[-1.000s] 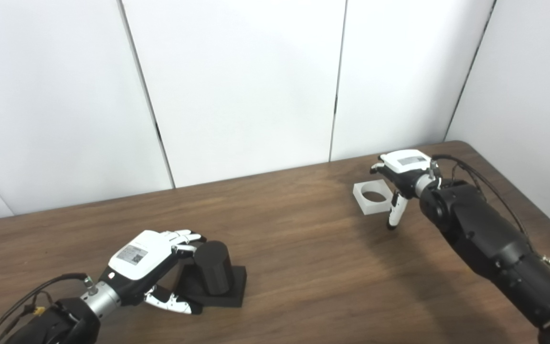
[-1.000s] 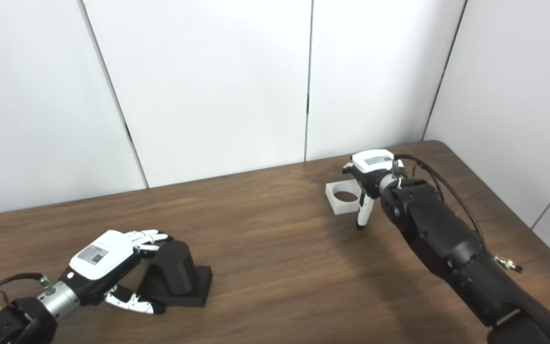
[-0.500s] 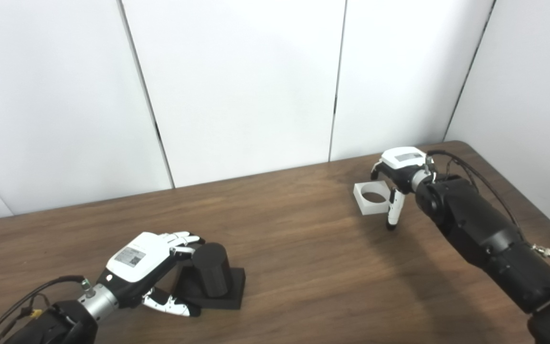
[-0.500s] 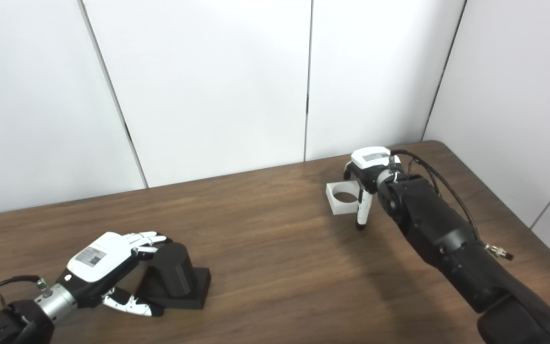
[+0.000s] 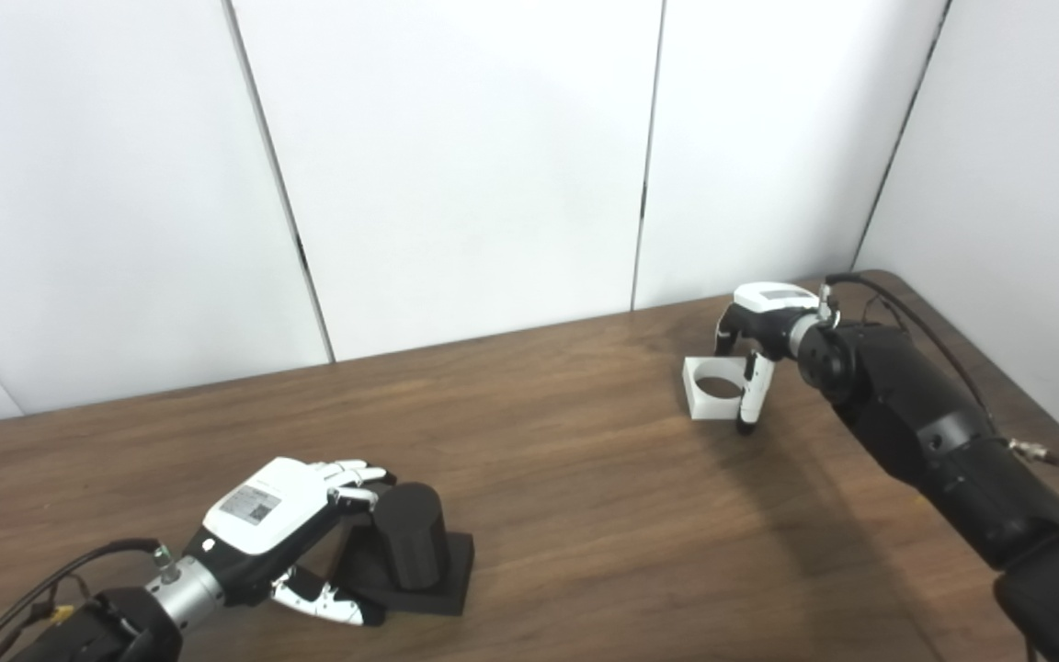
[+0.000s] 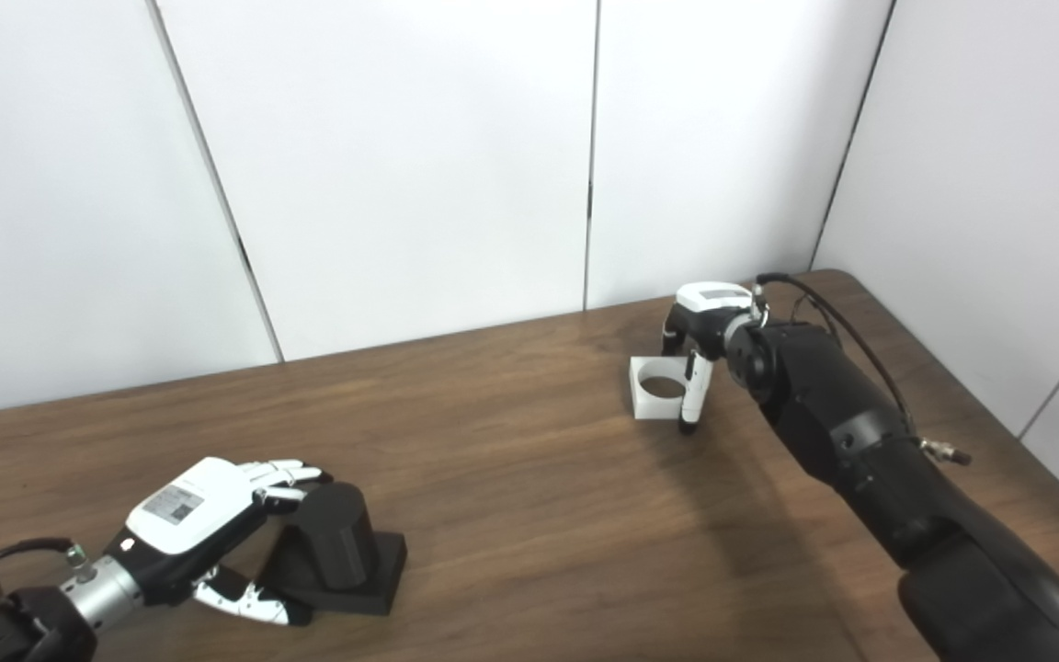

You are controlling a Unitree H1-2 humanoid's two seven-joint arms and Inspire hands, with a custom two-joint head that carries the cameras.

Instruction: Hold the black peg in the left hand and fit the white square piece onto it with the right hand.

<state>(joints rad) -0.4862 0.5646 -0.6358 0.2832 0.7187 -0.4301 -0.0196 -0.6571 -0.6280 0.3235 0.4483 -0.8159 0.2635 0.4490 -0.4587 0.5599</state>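
Landmark: the white square piece [image 5: 711,391], a flat block w/ a round hole, lying on the brown tabletop [image 5: 585,496] near its far right end.

My right hand [image 5: 762,317] arches over the piece's right edge. My right fingers [image 5: 747,400] point down & stand apart: one comes down at the piece's near right corner, looks to be touching it or just beside; others curl down behind its far right edge. Nothing clamped yet, the piece is flat on the tabletop.

Step in hand, as I judge it: getting a grip on the piece. To do it well I'd pinch across two opposite side walls, keep fingers out of the hole so the peg can pass thru, & lift level so it doesn't tip or skid on the smooth wood.

Well apart from the piece, to its near left, the black peg [image 5: 410,535], a stubby upright cylinder on a black square base [image 5: 442,575]. My left hand [image 5: 263,515] wraps round the peg's left side, fingers [image 5: 355,474] curled at its top, thumb low by the base. Can't tell if it's truly squeezing or only cupping. Peg isn't lifted, base sits on the tabletop
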